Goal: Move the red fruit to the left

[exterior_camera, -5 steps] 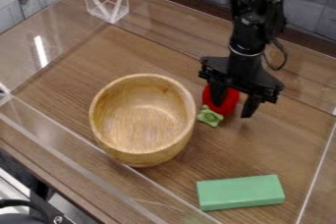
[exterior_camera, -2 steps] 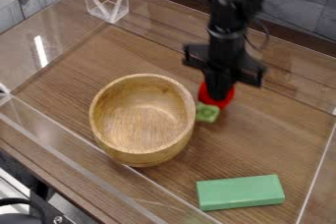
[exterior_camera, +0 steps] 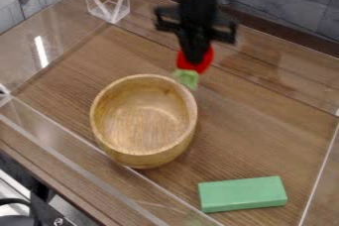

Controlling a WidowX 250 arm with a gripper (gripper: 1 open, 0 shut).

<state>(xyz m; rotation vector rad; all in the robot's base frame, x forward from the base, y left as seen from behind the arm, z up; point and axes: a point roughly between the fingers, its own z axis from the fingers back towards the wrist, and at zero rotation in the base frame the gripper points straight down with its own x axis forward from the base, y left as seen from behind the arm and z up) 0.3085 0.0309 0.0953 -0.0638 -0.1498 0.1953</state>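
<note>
Item, nearest: flat green rectangular block [exterior_camera: 243, 192], lying on the wooden tabletop [exterior_camera: 272, 131] close to the front clear wall and well apart from everything else; no hazard, since it sits off any leftward route. Item, middle ground: round wooden bowl [exterior_camera: 138, 152], upright and empty, left of centre. Here is the main risk: its far rim stands just below and beside the load, so a leftward carry made too low could clip the rim, knock the fruit loose or nudge the bowl, and a fruit let go too soon would likely roll into the bowl instead of landing on open table to the left. Item, just beyond the bowl: the red fruit [exterior_camera: 189, 65], a small glossy toy strawberry hanging pale green cap downward, seemingly clear of the tabletop, with its upper part clamped between the fingers of the black gripper [exterior_camera: 195, 55], which points down and is closed tight on it. Only the top of the fruit looks pinched, and the skin is smooth and tapered, so I judge the hold shallow; a sharp sideways swing or a brush against anything could squeeze it out, and being rounded it would bounce and roll somewhere unplanned. Item, left side: clear enclosure wall [exterior_camera: 47, 52], hard to see; too long a travel could carry the arm against it. Item, farthest: small clear plastic bracket [exterior_camera: 106, 4] in the back left corner, another thing to stop short of when setting down.
</note>
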